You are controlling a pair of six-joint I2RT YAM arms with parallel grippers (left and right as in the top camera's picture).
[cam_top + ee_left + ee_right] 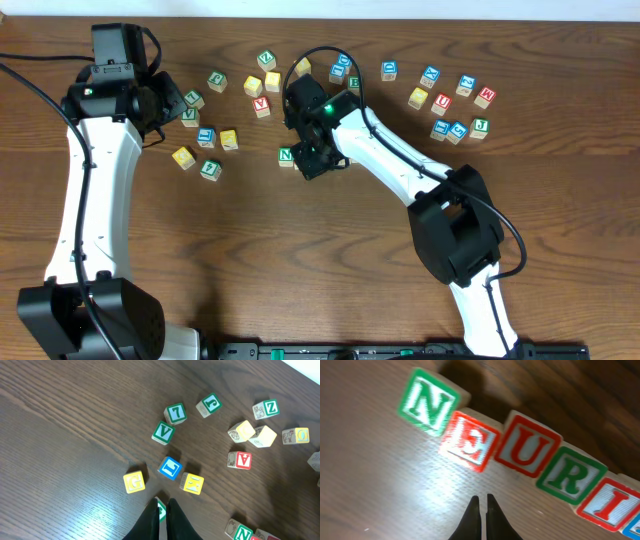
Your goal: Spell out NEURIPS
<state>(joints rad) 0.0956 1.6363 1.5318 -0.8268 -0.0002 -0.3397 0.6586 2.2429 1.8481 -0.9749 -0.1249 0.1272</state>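
In the right wrist view, lettered cubes stand side by side in a slanting row: green N (427, 402), red E (469, 442), red U (527, 446), green R (570, 477) and red I (610, 502). My right gripper (482, 497) hovers shut just in front of the E, holding nothing. In the overhead view only the N (286, 155) shows, and the right arm covers the rest of the row. My left gripper (163, 502) is shut and empty at the far left, above loose cubes. A green cube (161, 510) on the table peeks from behind its fingertips.
Loose cubes lie under the left arm: yellow G (134, 481), blue L (170, 467), green V (163, 432) and green 7 (175, 413). Several more cubes cluster at the back right (450, 105) and back middle (265, 85).
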